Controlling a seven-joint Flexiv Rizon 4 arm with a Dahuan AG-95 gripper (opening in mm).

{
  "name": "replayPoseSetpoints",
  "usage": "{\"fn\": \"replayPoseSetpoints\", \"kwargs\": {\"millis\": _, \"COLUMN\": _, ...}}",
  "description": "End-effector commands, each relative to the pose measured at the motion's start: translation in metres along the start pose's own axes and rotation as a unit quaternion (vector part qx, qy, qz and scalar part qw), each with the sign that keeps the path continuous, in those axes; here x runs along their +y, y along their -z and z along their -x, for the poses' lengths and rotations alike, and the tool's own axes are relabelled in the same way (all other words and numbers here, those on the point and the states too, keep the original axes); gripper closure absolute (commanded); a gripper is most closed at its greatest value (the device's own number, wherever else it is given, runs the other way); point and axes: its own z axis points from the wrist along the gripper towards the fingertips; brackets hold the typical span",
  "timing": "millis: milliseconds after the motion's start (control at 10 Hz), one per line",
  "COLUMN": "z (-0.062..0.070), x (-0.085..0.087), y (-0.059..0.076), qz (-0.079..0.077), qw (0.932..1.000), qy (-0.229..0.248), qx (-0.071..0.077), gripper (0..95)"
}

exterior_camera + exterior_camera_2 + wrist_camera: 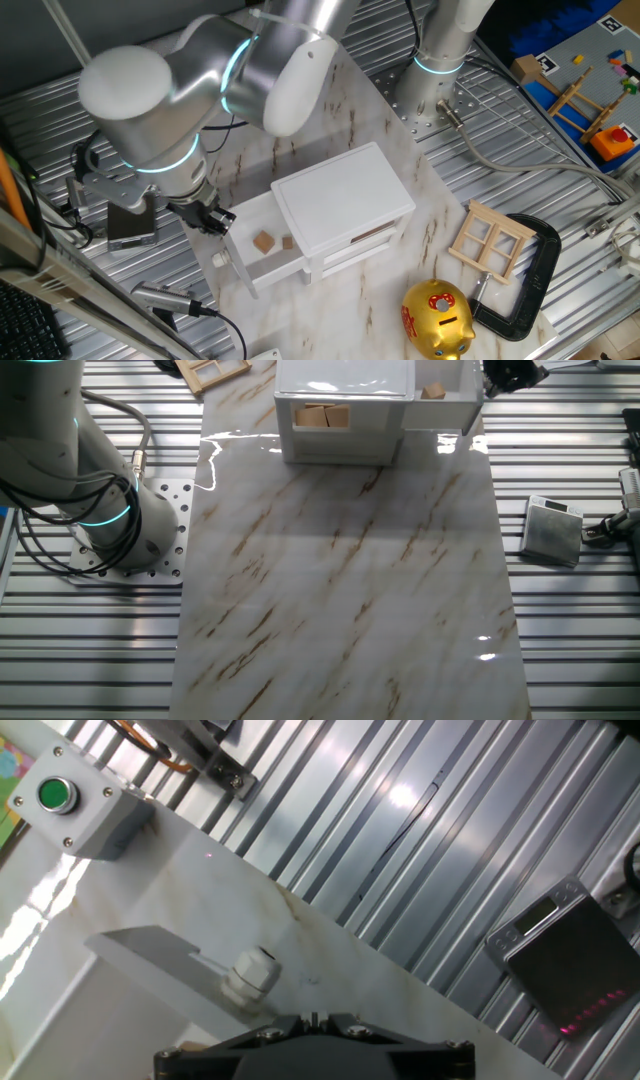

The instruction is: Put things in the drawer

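The white cabinet [345, 195] has its upper drawer [262, 262] pulled out, and two tiny light-brown blocks [264, 242] lie inside. The drawer's round knob [250, 975] shows just ahead of my fingers in the hand view. My gripper [212, 217] hangs beside the drawer's front corner, well above the marble top, shut with nothing seen between the fingers [345, 1020]. In the other fixed view the gripper [510, 372] sits right of the drawer [445, 405], which holds a block [432, 392]. More blocks [325, 417] show through the cabinet's opening.
A gold piggy bank [437, 318], a wooden window frame [490, 240] and a black clamp [530, 270] lie right of the cabinet. A small scale [565, 960] rests on the ribbed metal near my hand. A grey box with a green button [70, 800] stands beyond.
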Motion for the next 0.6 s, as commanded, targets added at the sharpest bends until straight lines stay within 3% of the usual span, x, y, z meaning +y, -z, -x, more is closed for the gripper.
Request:
{"fn": "replayPoseSetpoints", "kwargs": {"millis": 100, "z": -0.004, "x": 0.003, "y": 0.000, "qz": 0.000, "qw": 1.0000, "qy": 0.001, "qx": 0.000, "gripper": 95.0}}
{"fn": "replayPoseSetpoints", "kwargs": {"millis": 600, "z": -0.020, "x": 0.018, "y": 0.000, "qz": -0.001, "qw": 1.0000, "qy": -0.001, "qx": -0.001, "gripper": 95.0}}
